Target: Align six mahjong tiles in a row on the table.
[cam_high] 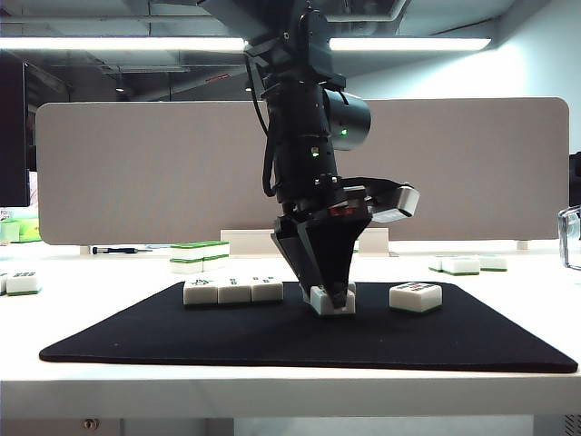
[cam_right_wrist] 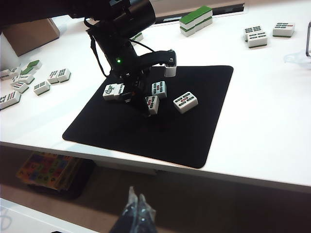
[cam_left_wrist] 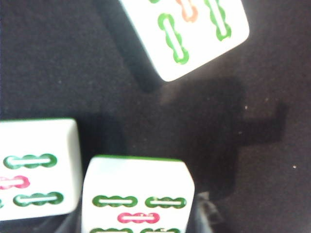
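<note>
Left gripper straddles mid-mat tile (right gripper seemingly closed).

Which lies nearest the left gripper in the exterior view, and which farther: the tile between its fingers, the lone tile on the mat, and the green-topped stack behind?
From the left gripper:
1. Tile between its fingers, mid-mat.
2. Lone tile, to the right.
3. Green-topped stack, off the mat, back left.

No readable text — only bamboo-stick tile markings.

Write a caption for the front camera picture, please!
Left gripper straddles a mahjong tile on the black mat, beside a three-tile row.
</note>
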`<state>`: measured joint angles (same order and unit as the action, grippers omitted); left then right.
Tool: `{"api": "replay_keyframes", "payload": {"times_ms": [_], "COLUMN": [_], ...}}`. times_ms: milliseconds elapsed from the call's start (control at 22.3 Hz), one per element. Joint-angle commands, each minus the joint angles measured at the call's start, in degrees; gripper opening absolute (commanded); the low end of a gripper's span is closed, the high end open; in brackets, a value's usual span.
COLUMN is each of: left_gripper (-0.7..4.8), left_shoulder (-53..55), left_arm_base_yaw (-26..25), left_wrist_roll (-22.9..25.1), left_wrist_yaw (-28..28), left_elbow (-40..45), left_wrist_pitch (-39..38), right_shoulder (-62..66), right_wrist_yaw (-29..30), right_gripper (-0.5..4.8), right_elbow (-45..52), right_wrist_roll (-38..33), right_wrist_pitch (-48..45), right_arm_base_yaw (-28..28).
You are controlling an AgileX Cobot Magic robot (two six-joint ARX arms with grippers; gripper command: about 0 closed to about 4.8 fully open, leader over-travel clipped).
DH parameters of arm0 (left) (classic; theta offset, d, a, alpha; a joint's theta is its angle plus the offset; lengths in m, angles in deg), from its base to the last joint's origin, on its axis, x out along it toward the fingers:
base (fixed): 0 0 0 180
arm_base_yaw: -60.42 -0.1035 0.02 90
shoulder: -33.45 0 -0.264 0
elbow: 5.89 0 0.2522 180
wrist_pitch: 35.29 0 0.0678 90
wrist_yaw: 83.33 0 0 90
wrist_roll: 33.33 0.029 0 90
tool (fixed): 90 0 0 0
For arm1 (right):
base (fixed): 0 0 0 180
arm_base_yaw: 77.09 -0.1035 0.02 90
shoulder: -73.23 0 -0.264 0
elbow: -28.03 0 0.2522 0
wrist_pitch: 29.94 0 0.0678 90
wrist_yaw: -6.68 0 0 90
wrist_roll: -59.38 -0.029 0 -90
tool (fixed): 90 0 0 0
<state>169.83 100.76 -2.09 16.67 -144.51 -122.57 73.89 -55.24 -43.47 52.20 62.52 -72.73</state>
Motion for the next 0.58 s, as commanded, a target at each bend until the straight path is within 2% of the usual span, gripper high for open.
{"api": "replay_keyframes", "payload": {"times_ms": [45,90,224,448,583], "left_gripper": [1.71,1.41,1.41,1.42,1.42], "left_shoulder": [-0.4,-0.4,-0.4,-1.6,-1.7], "left_arm_base_yaw": [0.1,0.1,0.1,-0.3,-1.1], "left_wrist_roll": [0.0,0.0,-0.2,0.3,0.3], "left_wrist_yaw": [-0.4,-0.9,-2.6,-10.1,-10.0], "left_elbow": [-0.2,-0.2,-0.2,-0.2,-0.2], "left_wrist_pitch": [0.9,0.9,0.7,0.7,1.2], "right_shoulder": [-0.7,-0.7,-0.7,-0.7,-0.7], "right_wrist_yaw": [-0.1,-0.1,-0.1,-0.1,-0.1], "right_gripper": [-0.01,-0.01,-0.01,-0.01,-0.01], "right_elbow": [-0.2,-0.2,-0.2,-0.2,-0.2], "right_wrist_roll": [0.2,0.2,0.2,0.2,0.2], "right_wrist_pitch": [-1.0,-1.0,-1.0,-1.0,-1.0], "right_arm_base_yaw": [0.0,0.0,0.0,0.0,0.0]}}
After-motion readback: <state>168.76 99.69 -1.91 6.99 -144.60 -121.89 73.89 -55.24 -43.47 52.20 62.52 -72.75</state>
